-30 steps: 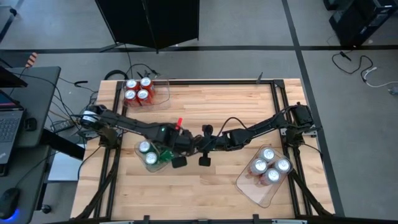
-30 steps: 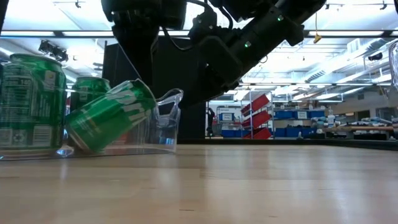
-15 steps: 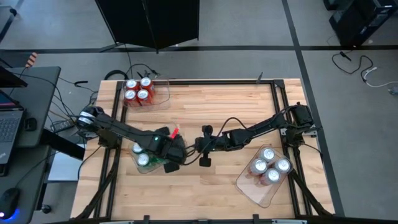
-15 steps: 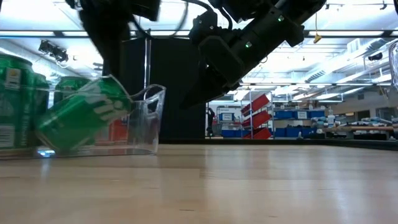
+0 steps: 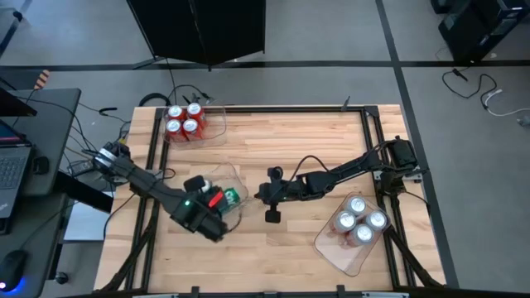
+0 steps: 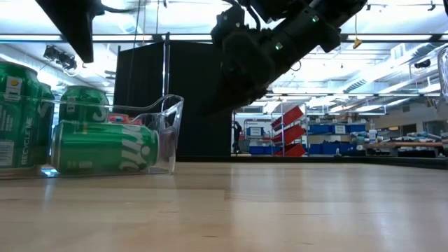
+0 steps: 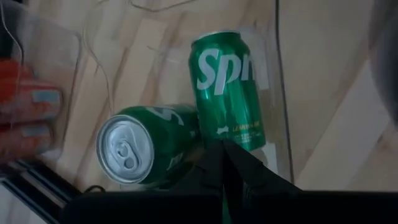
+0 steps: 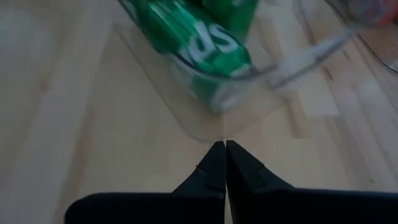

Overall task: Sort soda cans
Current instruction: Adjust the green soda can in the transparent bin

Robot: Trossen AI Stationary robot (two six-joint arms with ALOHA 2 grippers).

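Note:
A clear tray [image 5: 236, 178] at the table's left middle holds green soda cans. One can [image 6: 105, 147] lies on its side on the tray floor, and three others [image 6: 17, 112] [image 6: 84, 105] stand upright beside it. My left gripper [image 7: 224, 152] is shut and hangs above the tray's near end [image 5: 214, 228], pointing down at the lying can [image 7: 227, 87] and an upright one [image 7: 140, 152]. My right gripper [image 8: 224, 149] is shut and empty. It hovers just off the tray's right end [image 5: 259, 195], with the lying can [image 8: 199, 43] ahead of it.
A tray of several red cans [image 5: 184, 120] stands at the far left corner. A tray of several silver-white cans [image 5: 358, 222] stands at the near right. Bare wood [image 5: 290, 141] lies between them. A black frame rail [image 5: 281, 108] borders the table.
My left gripper has gone up and toward the table's near left edge, turning as it went. The green can that leaned tilted in the tray has fallen flat on its side. The tray has slid a little toward the left, away from my right gripper.

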